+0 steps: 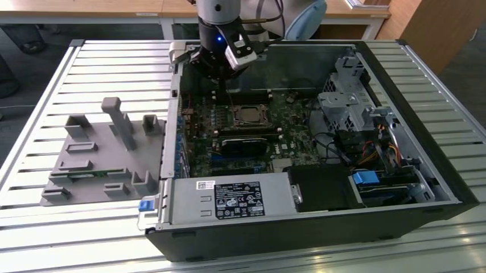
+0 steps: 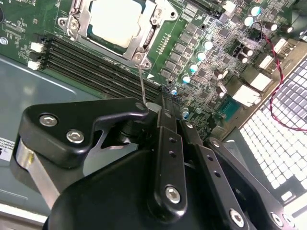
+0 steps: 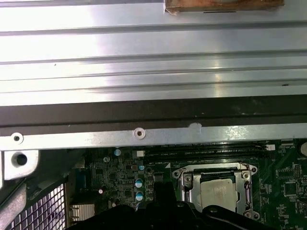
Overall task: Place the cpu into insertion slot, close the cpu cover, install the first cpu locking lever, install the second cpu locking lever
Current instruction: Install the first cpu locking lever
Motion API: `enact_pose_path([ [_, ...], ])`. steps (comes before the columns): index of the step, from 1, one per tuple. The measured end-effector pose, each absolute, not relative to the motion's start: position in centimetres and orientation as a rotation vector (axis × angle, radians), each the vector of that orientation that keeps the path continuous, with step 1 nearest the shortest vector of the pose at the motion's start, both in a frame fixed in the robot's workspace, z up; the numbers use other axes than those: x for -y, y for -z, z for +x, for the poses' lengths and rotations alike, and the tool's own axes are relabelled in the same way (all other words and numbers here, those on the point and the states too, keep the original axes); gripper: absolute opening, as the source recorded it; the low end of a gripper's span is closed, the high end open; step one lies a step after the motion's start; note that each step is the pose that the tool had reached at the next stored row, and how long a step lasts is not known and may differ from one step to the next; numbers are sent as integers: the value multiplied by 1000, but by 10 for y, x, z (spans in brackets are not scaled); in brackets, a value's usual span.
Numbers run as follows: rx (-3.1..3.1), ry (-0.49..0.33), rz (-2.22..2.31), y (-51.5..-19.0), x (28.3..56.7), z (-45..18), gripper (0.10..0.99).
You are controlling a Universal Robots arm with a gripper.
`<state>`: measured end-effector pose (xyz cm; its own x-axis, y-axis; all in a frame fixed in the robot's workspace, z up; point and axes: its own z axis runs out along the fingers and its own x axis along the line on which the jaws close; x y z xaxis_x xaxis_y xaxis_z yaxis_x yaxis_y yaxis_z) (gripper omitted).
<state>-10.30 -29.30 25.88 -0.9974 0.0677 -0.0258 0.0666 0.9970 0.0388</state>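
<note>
While I watch in the exterior view, an open computer case (image 1: 304, 239) lies on the slatted metal worktop (image 1: 76, 239), and the arm comes down into it from twelve o'clock. The hand (image 1: 221, 77) hangs over the green motherboard (image 1: 296, 116), at about eleven o'clock of the insertion slot (image 1: 234, 116), which sits near the board's middle. A grey fixture (image 1: 83, 165) rests on the worktop at nine o'clock of the case. A labelled power supply (image 1: 227, 199) lies along the case's six o'clock side.

In the second wrist view the hand (image 2: 160, 106) is closed right down, its tips pinching the free end of a thin locking lever (image 2: 141, 84). The rod rises tilted from a corner of the slot up to those tips. The cpu (image 2: 115, 21) lies in the slot, its pale top showing through the cut-out of the cpu cover (image 2: 147, 42), which lies flat over it. Black memory slots (image 2: 96, 60) run just beside the socket, and a red wire (image 2: 273, 91) loops near the board's edge.

In the first wrist view the cpu (image 3: 218, 194) sits framed by the cpu cover (image 3: 186, 187). The bright metal case rail (image 3: 139, 134) runs beyond the board, with the worktop's slats past that.
</note>
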Motion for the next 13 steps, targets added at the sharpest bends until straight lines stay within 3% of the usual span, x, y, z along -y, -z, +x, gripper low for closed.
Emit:
enact_pose_path([
  [13,-3112,-60,105,-259,291,-88,106],
])
